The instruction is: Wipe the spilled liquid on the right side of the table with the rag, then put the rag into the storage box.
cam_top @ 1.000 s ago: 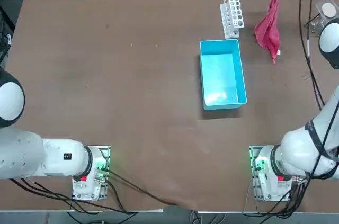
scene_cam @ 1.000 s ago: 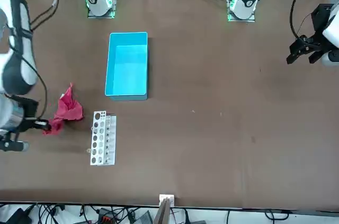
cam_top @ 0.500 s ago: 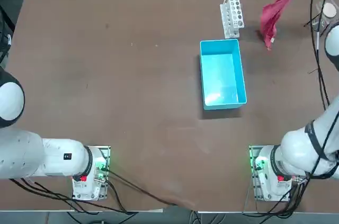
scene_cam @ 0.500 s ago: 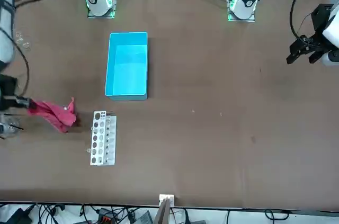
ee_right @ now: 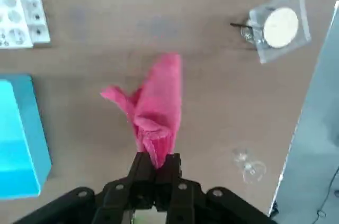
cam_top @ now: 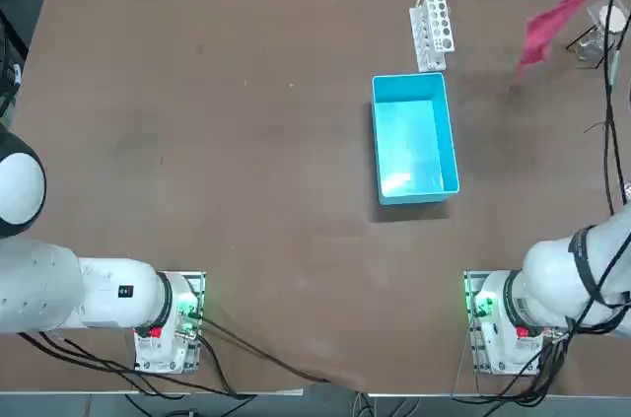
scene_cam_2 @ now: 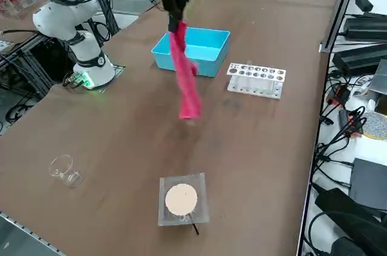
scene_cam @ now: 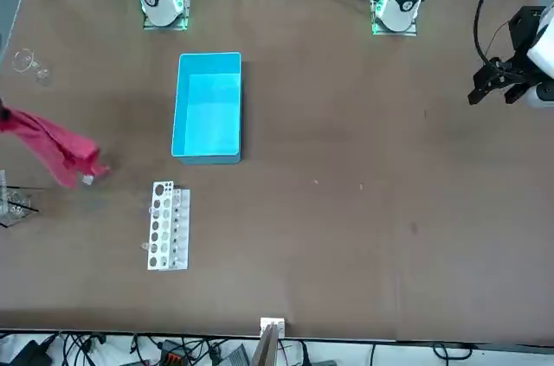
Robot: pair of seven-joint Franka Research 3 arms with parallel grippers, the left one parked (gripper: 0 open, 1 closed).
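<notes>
High above the matte brown tabletop [scene_cam_2: 121,141], at its right side, the right gripper [ee_right: 156,161] has its two black fingers pinched tight on the top end of the wrinkled pink-red cloth rag [scene_cam_2: 184,74]. That rag hangs clear of the surface as a long narrow strip, its long axis nearly vertical and its free end pointing down. It dangles beyond the rectangular light-blue plastic storage box [scene_cam_2: 199,50], near the white test-tube rack [scene_cam_2: 256,79].
</notes>
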